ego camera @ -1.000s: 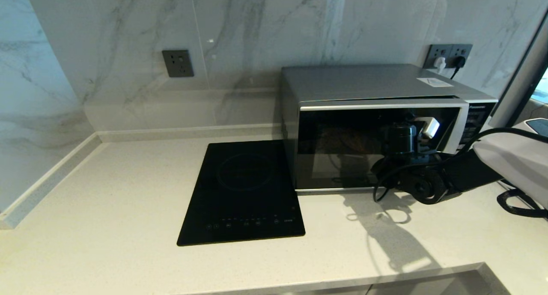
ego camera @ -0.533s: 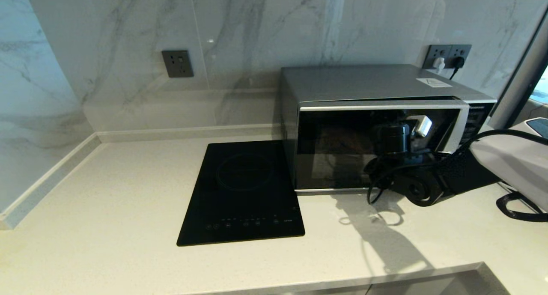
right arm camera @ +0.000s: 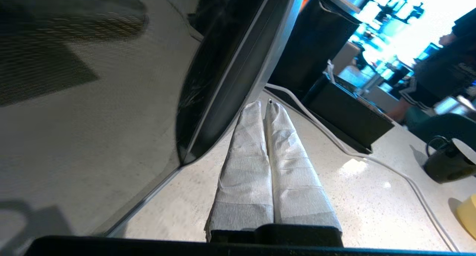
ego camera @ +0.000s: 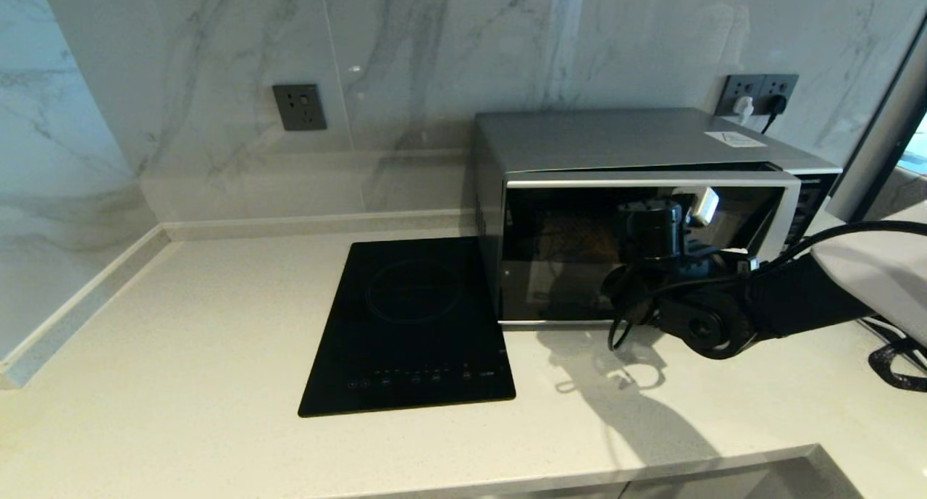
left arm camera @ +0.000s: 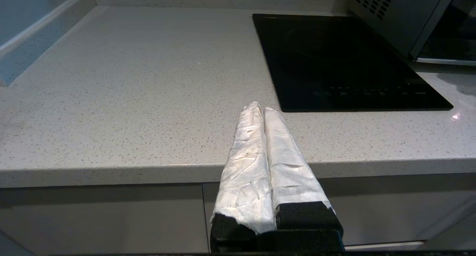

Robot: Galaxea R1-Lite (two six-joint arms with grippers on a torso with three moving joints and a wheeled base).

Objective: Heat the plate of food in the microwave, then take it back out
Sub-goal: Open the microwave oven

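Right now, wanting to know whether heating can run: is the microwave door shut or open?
Slightly open: the microwave door stands forward of the button panel at its free edge, the right gripper beside it, fingers shut.

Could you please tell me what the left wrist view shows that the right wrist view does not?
Only the left wrist view shows the black cooktop, the wall edge, the cabinet fronts and the shut left hand off the counter's front edge. Only the right wrist view shows the shut right hand at the microwave's door edge, a white cable and a dark mug. Both show the microwave and the speckled counter.
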